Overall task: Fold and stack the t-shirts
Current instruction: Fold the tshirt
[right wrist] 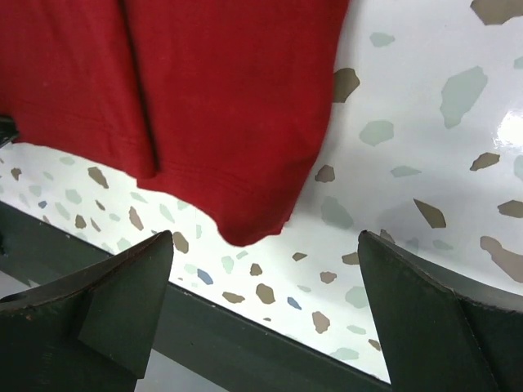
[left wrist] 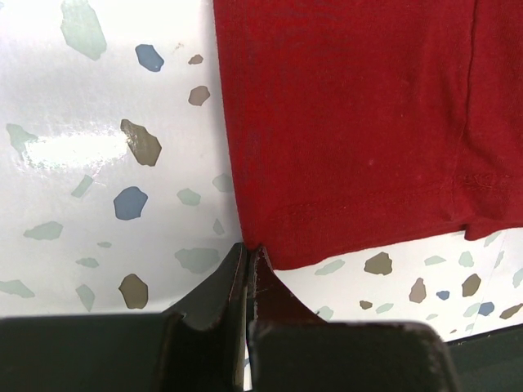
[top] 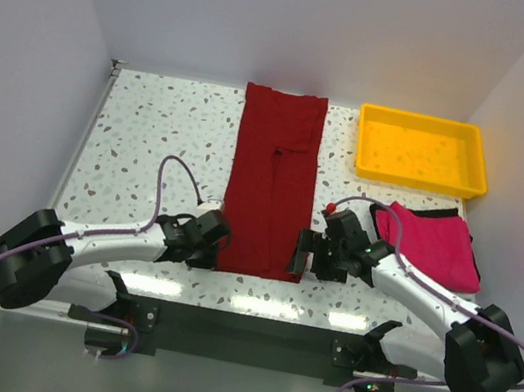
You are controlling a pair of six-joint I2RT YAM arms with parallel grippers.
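The maroon t-shirt [top: 272,183] lies on the table as a long narrow strip running from the back towards me. My left gripper [top: 219,246] sits at its near-left corner. In the left wrist view the jaws are shut, tips [left wrist: 249,250] pinching that corner of the maroon t-shirt [left wrist: 359,114]. My right gripper [top: 303,256] hovers wide open at the near-right corner. In the right wrist view that rounded corner of the maroon t-shirt [right wrist: 229,106] lies just ahead of the gap [right wrist: 265,238], touching neither finger. A folded magenta-pink t-shirt [top: 431,246] rests on a black t-shirt [top: 476,256] to the right.
A yellow plastic tray [top: 472,162] stands at the back right, beyond the pink pile. The table's dark front edge [right wrist: 245,343] runs just below my right fingers. White walls close the table in at the back and on both sides.
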